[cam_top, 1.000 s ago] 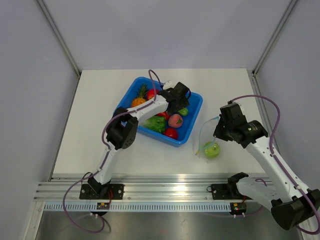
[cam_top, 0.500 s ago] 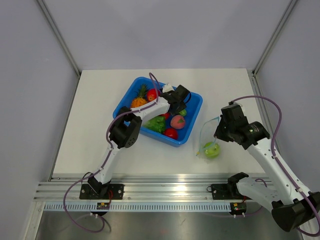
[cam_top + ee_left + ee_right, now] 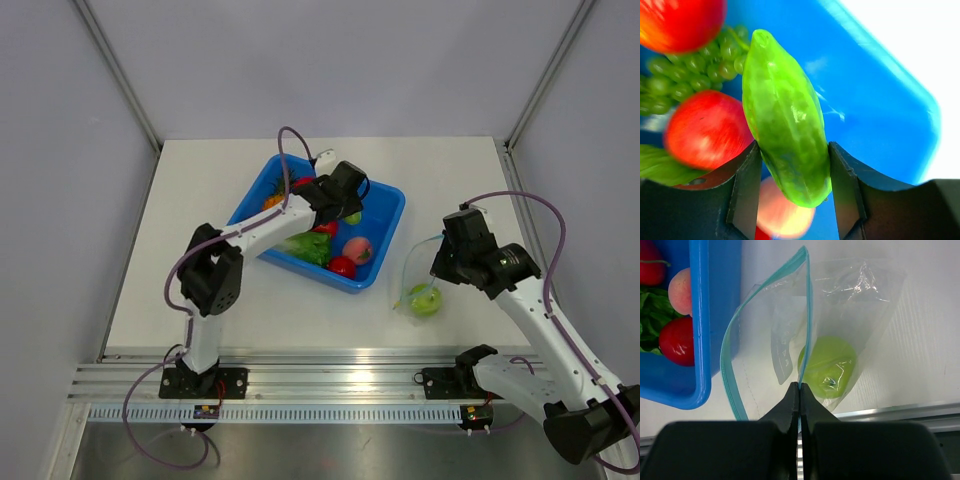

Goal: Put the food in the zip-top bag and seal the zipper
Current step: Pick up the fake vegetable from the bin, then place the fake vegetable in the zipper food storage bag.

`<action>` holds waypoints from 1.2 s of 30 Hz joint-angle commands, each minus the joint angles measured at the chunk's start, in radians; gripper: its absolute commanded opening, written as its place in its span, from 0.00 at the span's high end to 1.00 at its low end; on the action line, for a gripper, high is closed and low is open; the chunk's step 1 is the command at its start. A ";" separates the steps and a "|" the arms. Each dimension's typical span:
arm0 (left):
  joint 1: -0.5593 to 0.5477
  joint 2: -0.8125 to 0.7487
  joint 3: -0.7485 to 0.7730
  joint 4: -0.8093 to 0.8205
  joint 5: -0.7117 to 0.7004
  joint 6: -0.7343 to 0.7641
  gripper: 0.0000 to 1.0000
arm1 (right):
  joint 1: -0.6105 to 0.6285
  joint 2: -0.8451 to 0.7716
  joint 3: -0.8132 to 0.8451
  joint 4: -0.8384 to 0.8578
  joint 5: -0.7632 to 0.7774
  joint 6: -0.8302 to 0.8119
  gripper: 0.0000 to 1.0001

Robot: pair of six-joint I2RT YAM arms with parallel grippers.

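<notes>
Your left fingers (image 3: 744, 196) are gripping the green pepper (image 3: 785, 120), so be lifting it up before carrying it toward four o'clock, where your right fingers (image 3: 788, 406) are pinching the zip-top bag (image 3: 850, 305) open.

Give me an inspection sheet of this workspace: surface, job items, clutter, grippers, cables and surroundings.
Surface: white table, no spills seen.
Job's things: zip-top bag open, green apple inside; other food in blue tray.
Clutter: nothing seen.
Grippers: left gripper shut on green pepper above tray; right gripper shut on zipper.
Cables: purple cables loop off both arms.
Surroundings: grey walls, aluminium rail at near edge.
</notes>
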 commanded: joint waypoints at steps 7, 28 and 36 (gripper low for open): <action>-0.024 -0.385 -0.214 0.270 0.189 0.335 1.00 | 0.003 0.014 0.075 0.003 0.022 -0.023 1.00; -0.340 -0.481 -0.368 0.504 0.085 0.515 1.00 | 0.003 0.059 0.107 0.121 -0.185 0.050 1.00; -0.357 -0.413 -0.385 0.564 0.022 0.541 1.00 | 0.003 0.039 0.104 0.164 -0.274 0.089 1.00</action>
